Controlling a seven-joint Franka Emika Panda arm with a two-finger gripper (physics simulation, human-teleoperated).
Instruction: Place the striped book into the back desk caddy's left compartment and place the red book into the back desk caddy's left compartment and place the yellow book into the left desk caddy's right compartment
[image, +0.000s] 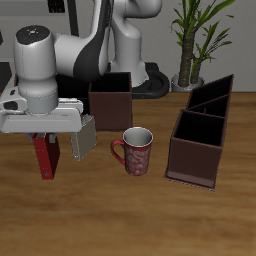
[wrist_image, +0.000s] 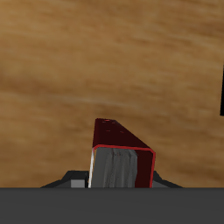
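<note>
A robot arm's tool (image: 46, 138) pinches the top of an upright red book (image: 46, 157), which hangs at or just above the wooden bench (image: 120, 220); contact cannot be told. A striped book (image: 86, 136) stands just beside it, near the back caddy (image: 110, 100). A mug (image: 135, 150) sits between them and the other caddy (image: 200, 135). The red-book step seems in hand. The next move probably calls for lifting the book over the back caddy's rim, then lowering it into the left compartment.

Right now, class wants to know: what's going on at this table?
The robot's tool is gripping the red book upright over the wooden table. A grey striped book stands by the back desk caddy. A red mug sits mid-table, beside another caddy. Nothing looks filed yet.
</note>
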